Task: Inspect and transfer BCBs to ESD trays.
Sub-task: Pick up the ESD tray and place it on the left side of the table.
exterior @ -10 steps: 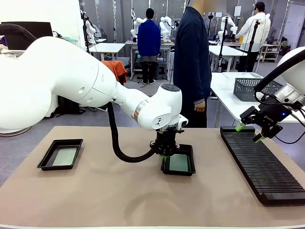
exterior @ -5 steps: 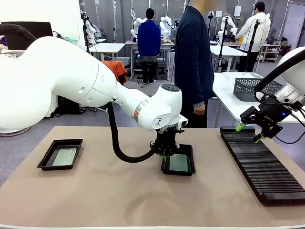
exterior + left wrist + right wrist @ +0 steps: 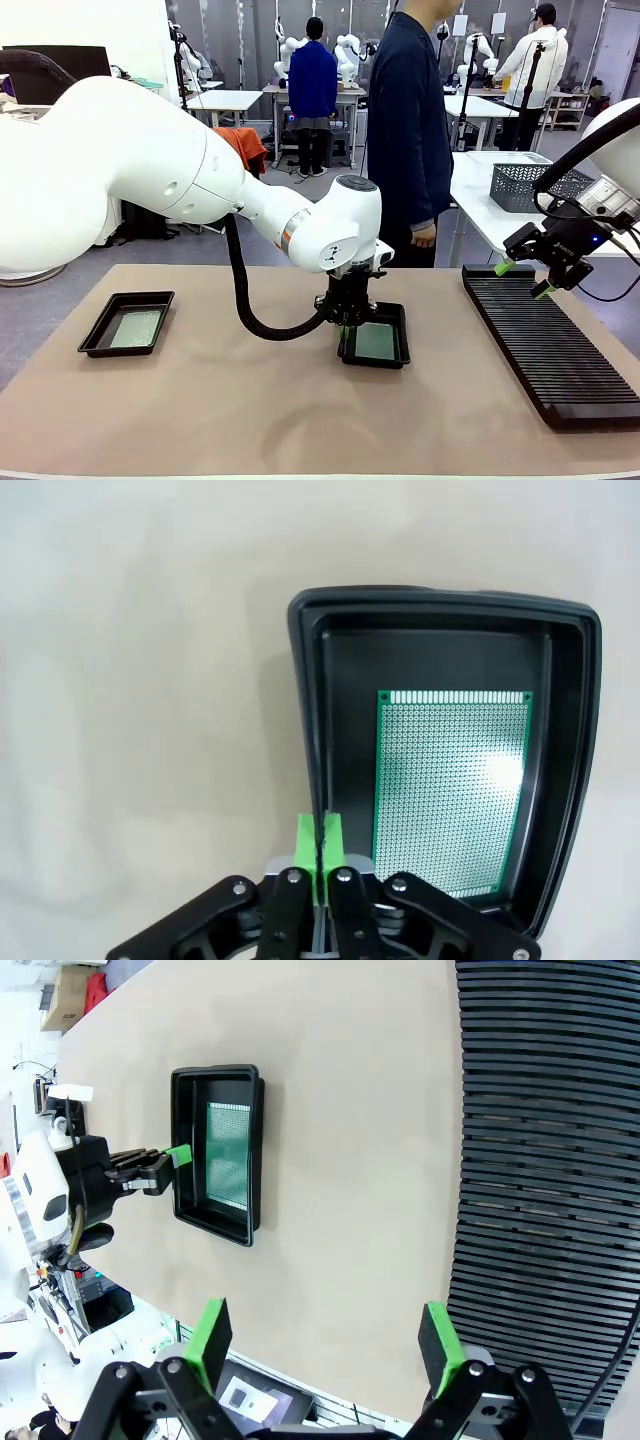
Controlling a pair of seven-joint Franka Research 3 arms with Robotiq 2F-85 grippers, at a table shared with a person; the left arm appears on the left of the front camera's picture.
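Observation:
Two black ESD trays lie on the table. The left tray (image 3: 100, 335) holds a pale green BCB (image 3: 135, 327). The middle tray (image 3: 401, 315) holds another BCB (image 3: 376, 341), which appears as a green perforated board (image 3: 450, 780) lying flat on the tray floor (image 3: 440, 600). My left gripper (image 3: 345, 320) points straight down at this tray's left wall. Its green pads (image 3: 320, 842) are shut on the rim. My right gripper (image 3: 520, 278) hovers open over the rack's far end, nothing between its fingers (image 3: 325, 1332). From there the middle tray (image 3: 215, 1072) and its board (image 3: 228, 1155) lie far off.
A long black ribbed rack (image 3: 550, 340) runs along the table's right side (image 3: 550, 1160). A grey mesh basket (image 3: 535, 185) stands on a white table behind it. A person in dark blue (image 3: 408, 130) stands at the far edge, hand hanging down.
Both arms and both trays stay where they were. The person at the far side has shifted slightly to the right.

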